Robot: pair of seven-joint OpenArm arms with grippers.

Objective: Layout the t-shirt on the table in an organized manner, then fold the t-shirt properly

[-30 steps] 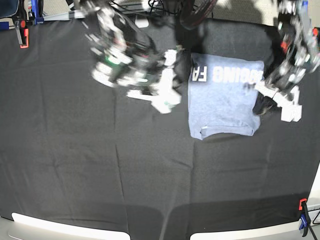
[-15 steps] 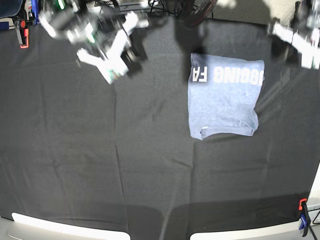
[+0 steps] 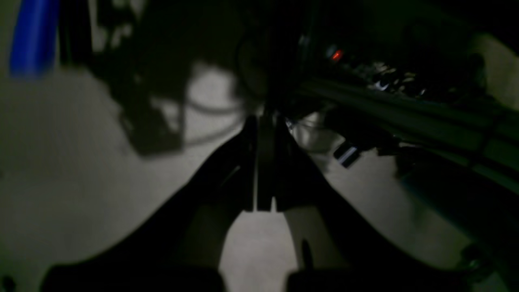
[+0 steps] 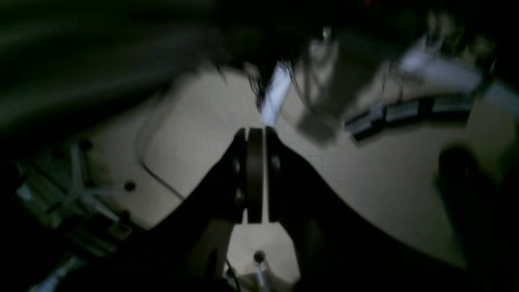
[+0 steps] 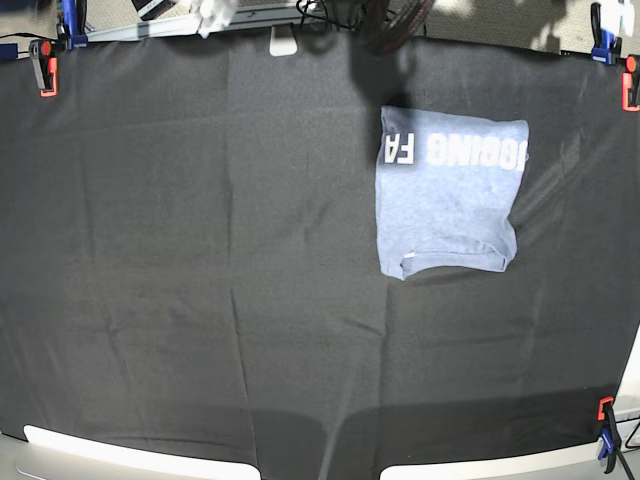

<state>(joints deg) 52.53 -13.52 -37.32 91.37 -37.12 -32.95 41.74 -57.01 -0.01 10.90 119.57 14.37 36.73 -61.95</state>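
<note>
The t-shirt (image 5: 447, 190) lies folded into a compact rectangle at the back right of the table (image 5: 200, 260), white lettering along its far edge, a hem showing at the near edge. Neither arm touches it. In the base view only a white scrap of each arm (image 5: 214, 12) shows at the top edge. The left wrist view shows my left gripper (image 3: 261, 119) shut on nothing, held over pale floor and cables. My right gripper (image 4: 255, 130) is likewise shut and empty in the right wrist view, which is blurred.
Orange and blue clamps hold the cloth at the far left corner (image 5: 44, 70), the far right corner (image 5: 628, 85) and the near right corner (image 5: 606, 432). Cables and dark gear (image 3: 389, 81) lie beyond the far edge. A blue post (image 3: 32, 36) stands at upper left.
Both arms have swung up and back almost out of the base view, from beside the t-shirt to beyond the far edge. The t-shirt has stayed in place.
</note>
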